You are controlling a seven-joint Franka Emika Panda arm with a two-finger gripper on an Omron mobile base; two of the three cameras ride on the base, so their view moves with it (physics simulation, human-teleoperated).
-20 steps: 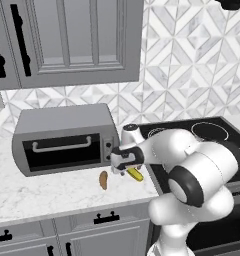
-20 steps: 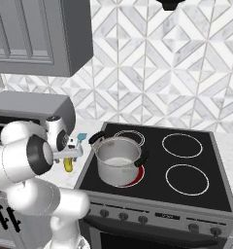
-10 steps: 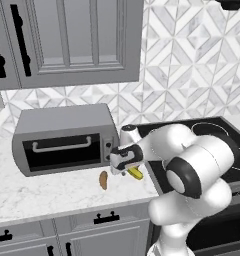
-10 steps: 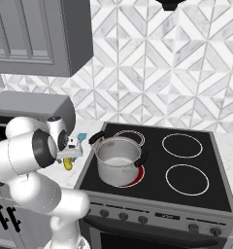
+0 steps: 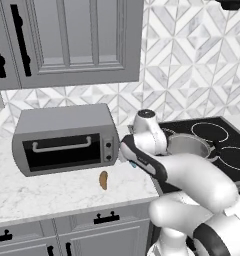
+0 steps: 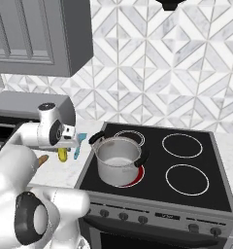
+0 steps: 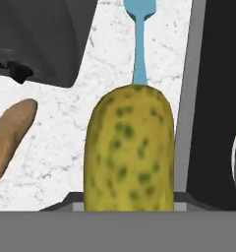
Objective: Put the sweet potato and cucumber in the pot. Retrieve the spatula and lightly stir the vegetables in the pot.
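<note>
Where the arm a second ago reached out level over the counter with its jaws standing apart above the vegetables, it still reaches out over the counter left of the pot [image 6: 119,160], and the gripper [image 6: 65,151] has drawn in around the cucumber [image 7: 129,150], whose speckled yellow-green body rises between the finger tips in the hand view; whether the fingers already press on it I cannot tell. The black cooktop [image 6: 186,170] carries the pot on its front left ring, a red glow at the pot's base. Left of the pot lies white marbled counter [image 5: 52,192], with a grey toaster oven [image 5: 67,137] at its back; grey wall cabinets [image 5: 67,40] hang above and a diamond-patterned tile wall [image 6: 176,73] runs behind the pot. The cucumber hangs just left of the pot, over the counter edge. The sweet potato [image 5: 103,180] lies on the counter farther left of the pot, in front of the toaster oven, apart from the cucumber. The light-blue spatula [image 7: 138,37] lies on the counter between cucumber and pot, close by the cooktop's edge. No writing can be read anywhere.
</note>
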